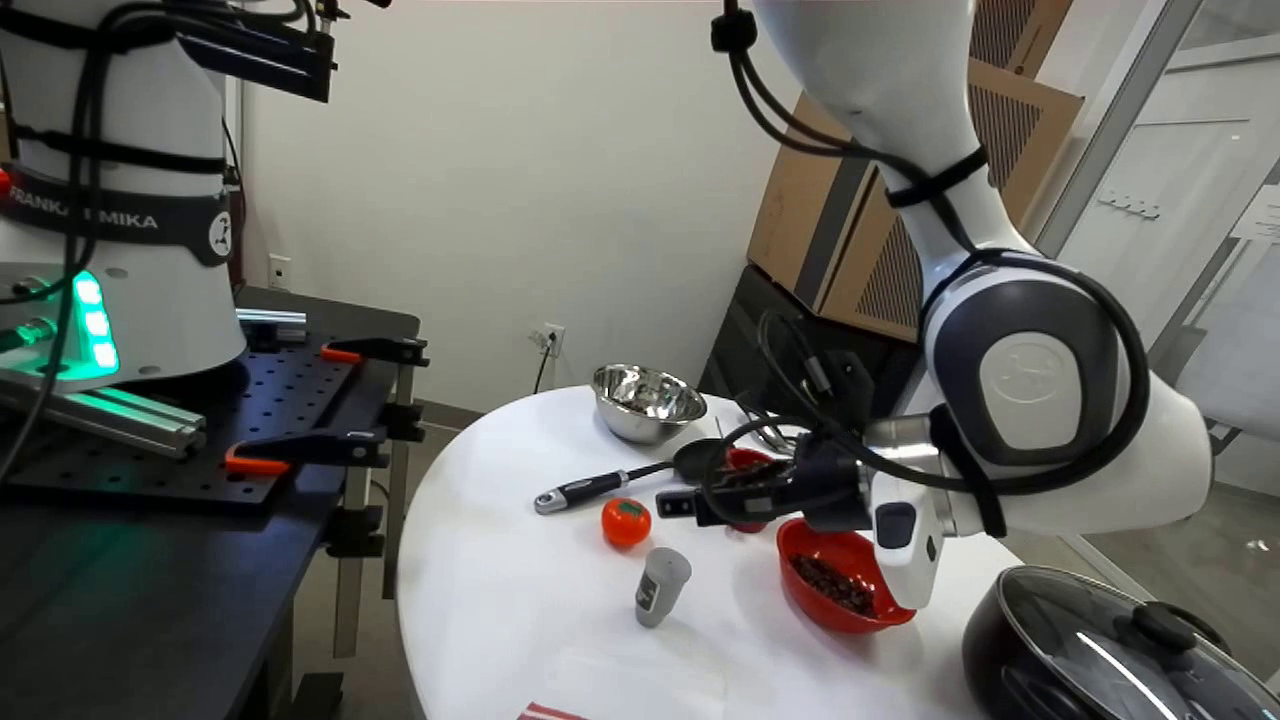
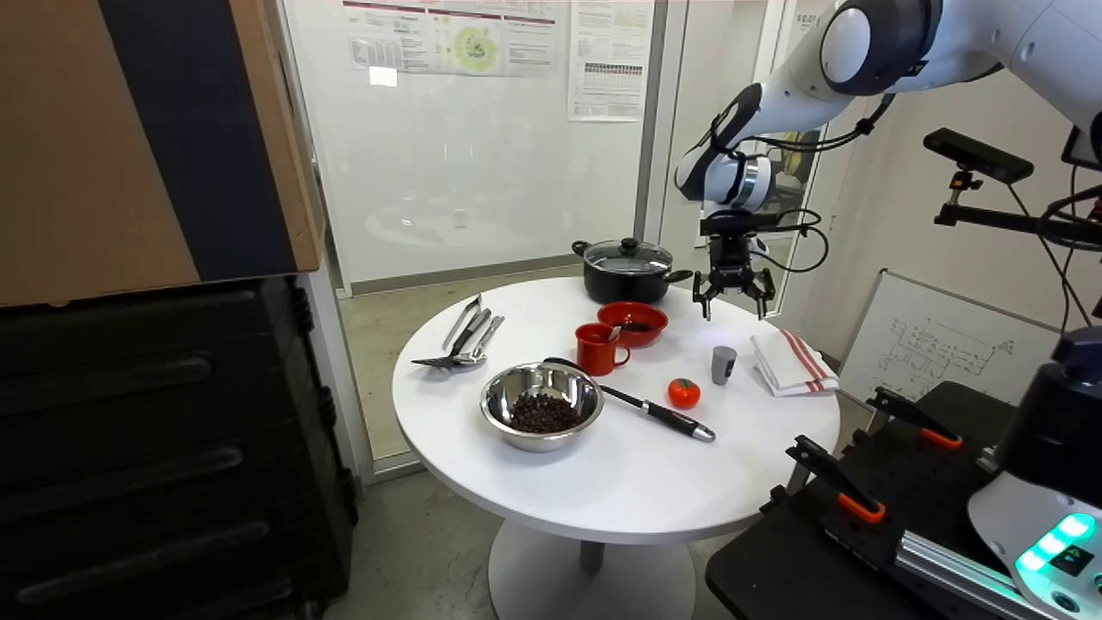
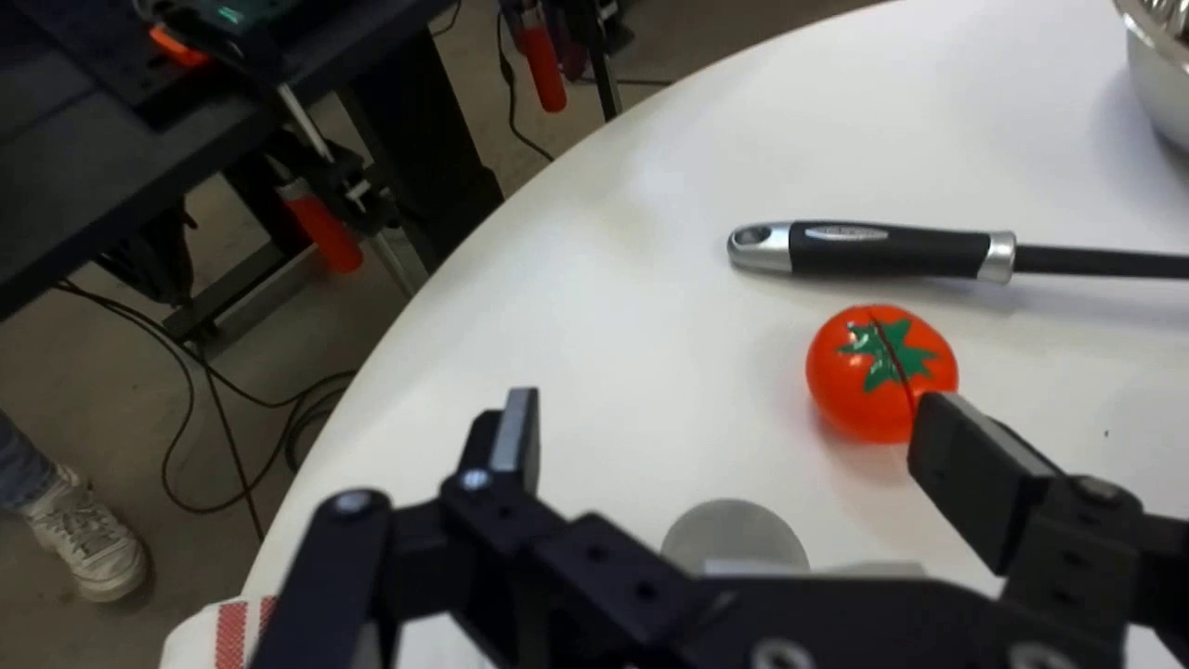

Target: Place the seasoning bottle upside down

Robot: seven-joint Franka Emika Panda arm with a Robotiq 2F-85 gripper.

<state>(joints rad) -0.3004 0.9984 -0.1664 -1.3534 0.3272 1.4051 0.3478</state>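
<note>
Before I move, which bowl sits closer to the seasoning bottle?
The red bowl, beside the red mug; the metal bowl stands farther from the seasoning bottle.

The seasoning bottle [image 1: 663, 586] is grey, the tomato [image 3: 878, 379] orange-red and green, the towel [image 2: 788, 365] white with red stripes.

In an exterior view, table [image 2: 603, 491] as clock face: lidded black pot [image 2: 625, 282] at 12, red bowl [image 2: 641, 339] just inside it, red mug [image 2: 593, 351] at the bowl's 8. Striped towel [image 2: 785, 366] at 2, tomato [image 2: 684, 394] at 3, black-handled utensil [image 2: 677, 419] at 4, steel bowl [image 2: 541, 442] with dark bits at 9, kitchen tools [image 2: 470, 331] at 10.
</note>
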